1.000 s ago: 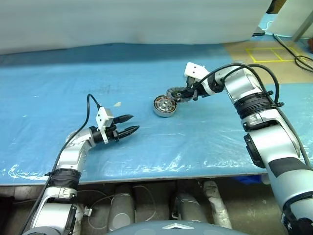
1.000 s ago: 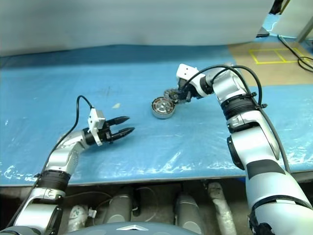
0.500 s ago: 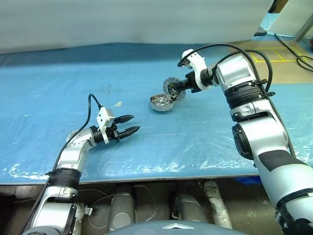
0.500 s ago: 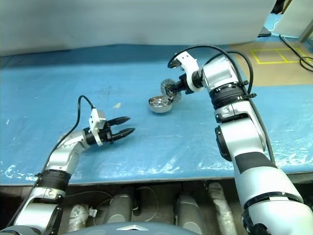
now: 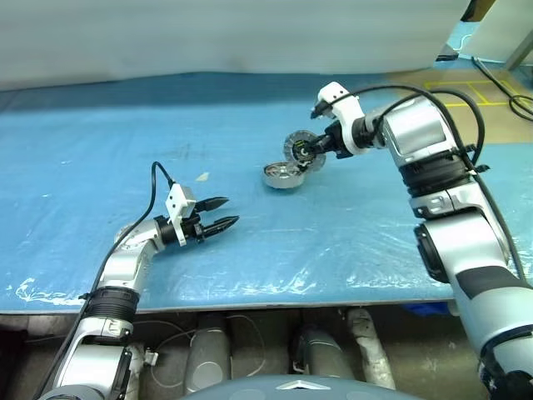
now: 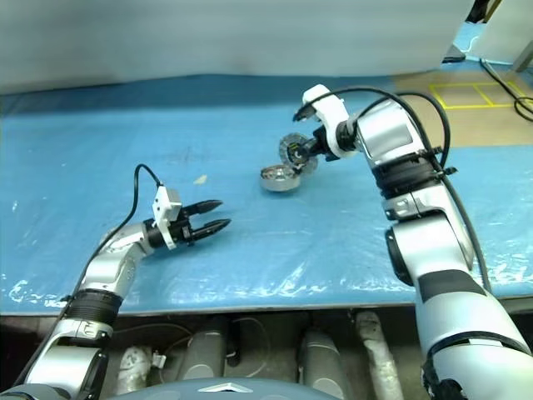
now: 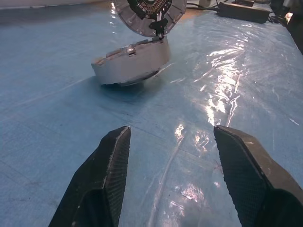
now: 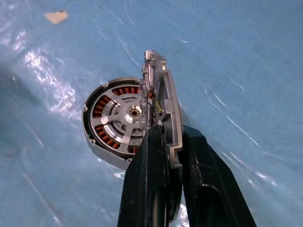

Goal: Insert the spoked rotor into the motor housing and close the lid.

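Right wrist view: the lid (image 8: 163, 101) is pinched edge-on by the right gripper (image 8: 173, 156), just above the motor housing (image 8: 116, 120), spoked rotor (image 8: 124, 113) seated. Levelling, then lowering, is needed.

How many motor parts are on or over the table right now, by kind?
Motor housing, copper windings inside, hanging tilted from the lid just over the blue sheet: 1
Spoked rotor, seated inside the housing: 1
Lid, held on edge by the right gripper above the housing: 1
Total: 3
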